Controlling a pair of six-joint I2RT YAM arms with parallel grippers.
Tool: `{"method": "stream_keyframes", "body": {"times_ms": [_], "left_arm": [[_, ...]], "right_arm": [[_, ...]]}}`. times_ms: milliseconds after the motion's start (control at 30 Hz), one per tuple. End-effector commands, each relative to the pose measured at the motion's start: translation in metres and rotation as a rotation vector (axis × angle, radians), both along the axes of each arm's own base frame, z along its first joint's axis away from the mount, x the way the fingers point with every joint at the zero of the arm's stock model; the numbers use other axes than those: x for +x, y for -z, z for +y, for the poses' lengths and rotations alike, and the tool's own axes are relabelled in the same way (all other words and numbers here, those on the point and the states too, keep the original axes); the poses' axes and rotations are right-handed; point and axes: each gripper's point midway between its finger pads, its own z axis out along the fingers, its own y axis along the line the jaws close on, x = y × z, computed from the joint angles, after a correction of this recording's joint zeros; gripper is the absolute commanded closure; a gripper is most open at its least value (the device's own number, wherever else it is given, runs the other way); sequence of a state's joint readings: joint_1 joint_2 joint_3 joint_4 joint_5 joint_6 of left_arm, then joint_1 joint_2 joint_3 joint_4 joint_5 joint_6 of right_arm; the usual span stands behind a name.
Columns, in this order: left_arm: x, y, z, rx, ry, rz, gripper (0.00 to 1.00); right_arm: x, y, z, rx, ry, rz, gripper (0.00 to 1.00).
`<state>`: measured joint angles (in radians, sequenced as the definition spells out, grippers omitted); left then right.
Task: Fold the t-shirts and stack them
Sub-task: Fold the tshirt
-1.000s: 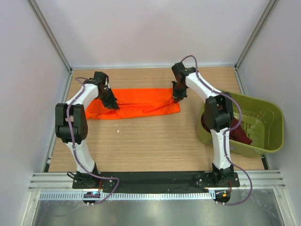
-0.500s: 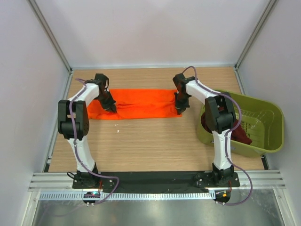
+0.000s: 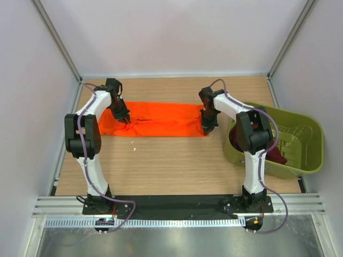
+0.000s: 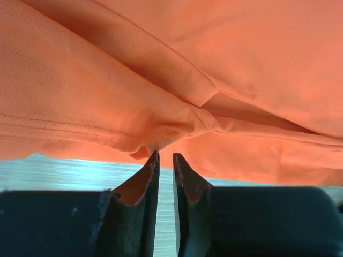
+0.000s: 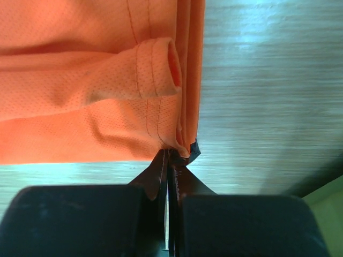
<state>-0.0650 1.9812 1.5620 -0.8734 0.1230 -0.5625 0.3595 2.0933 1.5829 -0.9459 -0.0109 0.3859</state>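
My left gripper point(image 4: 165, 155) has its jaws only a narrow slit apart, and through the slit I see bare worktop, no cloth. The tips sit right at the near hem of the orange t-shirt point(image 4: 214, 64), where a small bunched fold touches the tip of one finger point(image 4: 140, 184). Beyond that fold, the cloth runs in layered pleats across the whole wrist view.

My right gripper point(image 5: 170, 152) has its jaws pressed together with no gap. The stitched hem at the shirt's near right corner comes down into the tips and is caught there. Just above the pinch, a sleeve opening lies rolled into a tube, and pale wood shows to its right.

From above, the orange shirt lies flat as a long folded strip across the worktop point(image 3: 161, 160), running left to right in the half nearer the far edge. My left jaws are at the left part of the strip and my right jaws are at its right end.

The olive-green tub point(image 3: 313, 134) stands at the worktop's right edge, just beside my right arm. The maroon t-shirt point(image 3: 276, 153) is crumpled inside it, apart from the orange one.
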Motion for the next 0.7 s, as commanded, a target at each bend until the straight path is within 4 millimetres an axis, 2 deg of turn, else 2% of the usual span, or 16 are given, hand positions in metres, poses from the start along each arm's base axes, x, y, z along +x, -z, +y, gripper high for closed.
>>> {"method": "stream_keyframes", "body": {"times_ms": [0, 67, 100, 167, 200, 233, 300, 333, 467, 667], "left_arm": [[0.009, -0.021, 0.003, 0.009, 0.027, -0.05, 0.83], [0.009, -0.029, 0.001, -0.004, 0.039, -0.068, 0.82], [0.009, -0.032, 0.0, -0.01, 0.041, -0.075, 0.81], [0.006, -0.04, -0.002, -0.023, 0.045, -0.09, 0.81], [0.004, -0.042, -0.002, -0.024, 0.045, -0.095, 0.8], [0.0, -0.04, -0.002, -0.025, 0.042, -0.088, 0.8], [-0.004, -0.045, -0.002, -0.024, 0.043, -0.104, 0.8], [-0.009, -0.045, -0.002, -0.025, 0.044, -0.1, 0.8], [-0.019, -0.046, 0.0, -0.022, 0.045, -0.093, 0.8], [-0.025, -0.037, -0.003, -0.038, 0.045, -0.073, 0.8]], "right_arm": [[-0.009, -0.026, 0.004, 0.054, -0.022, -0.02, 0.97], [-0.001, -0.04, 0.005, 0.06, -0.028, -0.07, 0.94], [0.012, -0.054, 0.009, 0.072, -0.033, -0.125, 0.91], [0.026, -0.063, 0.012, 0.073, -0.043, -0.162, 0.82], [0.037, -0.075, 0.015, 0.083, -0.042, -0.186, 0.81], [0.041, -0.067, 0.018, 0.082, -0.043, -0.166, 0.8], [0.052, -0.071, 0.027, 0.107, -0.031, -0.172, 0.79], [0.054, -0.062, 0.029, 0.106, -0.019, -0.151, 0.79], [0.066, -0.056, 0.039, 0.137, 0.015, -0.154, 0.76], [0.077, -0.036, 0.034, 0.101, 0.045, -0.142, 0.73]]}}
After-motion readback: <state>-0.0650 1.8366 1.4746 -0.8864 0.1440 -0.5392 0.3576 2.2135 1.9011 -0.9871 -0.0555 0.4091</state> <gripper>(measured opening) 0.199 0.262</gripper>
